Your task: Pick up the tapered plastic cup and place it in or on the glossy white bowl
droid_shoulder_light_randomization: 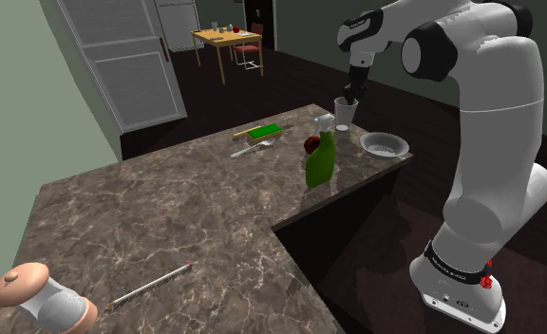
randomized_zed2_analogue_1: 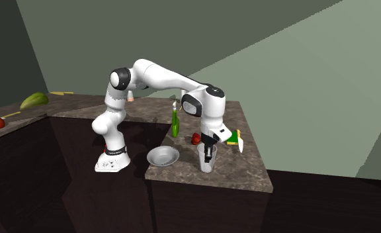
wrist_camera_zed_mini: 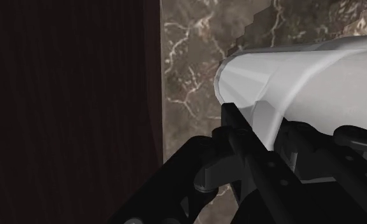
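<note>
The gripper (droid_shoulder_light_randomization: 353, 98) comes straight down onto the cup (droid_shoulder_light_randomization: 344, 115), right of centre in the upper part of the shoulder view. In the wrist view its fingers (wrist_camera_zed_mini: 238, 130) lie against the inside and outside of one wall of the pale cup, so I judge them clamped on it near the rim rather than merely straddling it. The cup stands upright with its long axis vertical and in line with the gripper, wide mouth up. Its base looks to be resting on the counter (droid_shoulder_light_randomization: 167, 218) near the edge, though I cannot tell whether it is a little off the surface. The bowl (droid_shoulder_light_randomization: 384, 144) sits near the cup on the same counter: below and to the right of it in the shoulder view, and to its left in the second exterior view. The coming move turns on that short sideways offset, so it likely needs a lift and then a short carry to the bowl. The bottle (droid_shoulder_light_randomization: 320, 159) stands below and left of the cup in the shoulder view, off that line, so it should not be in the way.
</note>
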Robot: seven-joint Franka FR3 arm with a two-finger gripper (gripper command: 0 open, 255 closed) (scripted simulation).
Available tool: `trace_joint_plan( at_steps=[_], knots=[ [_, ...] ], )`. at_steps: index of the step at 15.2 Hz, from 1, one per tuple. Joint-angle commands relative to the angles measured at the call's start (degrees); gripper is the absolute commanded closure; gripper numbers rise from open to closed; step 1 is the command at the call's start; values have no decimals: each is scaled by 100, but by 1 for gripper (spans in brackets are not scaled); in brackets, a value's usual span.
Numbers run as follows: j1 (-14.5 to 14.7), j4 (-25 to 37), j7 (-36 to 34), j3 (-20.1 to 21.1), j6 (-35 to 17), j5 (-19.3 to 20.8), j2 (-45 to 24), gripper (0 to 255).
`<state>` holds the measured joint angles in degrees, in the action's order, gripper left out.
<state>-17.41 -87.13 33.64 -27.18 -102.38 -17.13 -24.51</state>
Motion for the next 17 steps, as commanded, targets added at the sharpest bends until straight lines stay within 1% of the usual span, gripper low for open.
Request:
trace_joint_plan(
  at_steps=[1,6,17],
  knots=[
    [1,-2,0,1,1,0,-2,255],
    [1,-3,0,1,0,0,-2,255],
    [-65,724,-129,-38,790,72,87,255]
  ],
)
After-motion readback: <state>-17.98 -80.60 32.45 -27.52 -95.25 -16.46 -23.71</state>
